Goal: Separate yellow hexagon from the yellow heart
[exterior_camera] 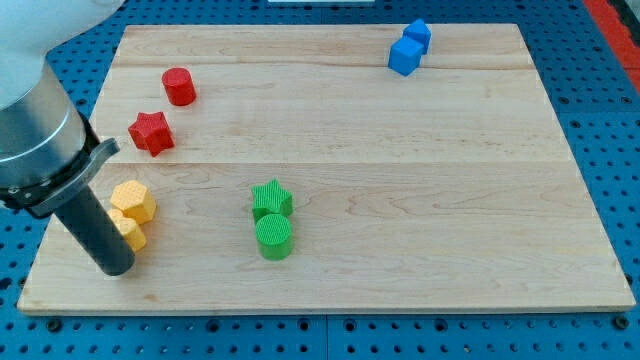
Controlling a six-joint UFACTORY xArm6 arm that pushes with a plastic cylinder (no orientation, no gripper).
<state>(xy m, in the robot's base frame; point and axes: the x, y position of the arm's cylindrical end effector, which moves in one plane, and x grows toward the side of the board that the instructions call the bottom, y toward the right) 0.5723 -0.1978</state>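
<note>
Down at the view's lower left, my tip [118,268] is resting on the wooden board [400,200], the dark rod slanting up to a grey collar and a white arm that is running out of the frame at the top left corner. It has no jaws to open or close and it is holding nothing; it is simply standing on the wood, touching or nearly touching the yellow heart [130,232], which is lying just to its right and is partly hidden behind the rod, so its shape is hard to read. The yellow hexagon [134,200] is sitting right above the heart, the two pressing against each other with no gap showing.

Moving right and upward, a red star [151,132] is lying near the board's left edge, and a red cylinder [179,86] is standing a little beyond it. Around the middle, a green star [271,198] is touching a green cylinder [274,236] just below it. Far off at the upper right, two blue blocks are huddling together, the front blue cube [404,55] partly covering the blue block behind [418,34], whose shape is not clear.

The pale board is lying on a blue perforated table [600,120] that is showing on every side.
</note>
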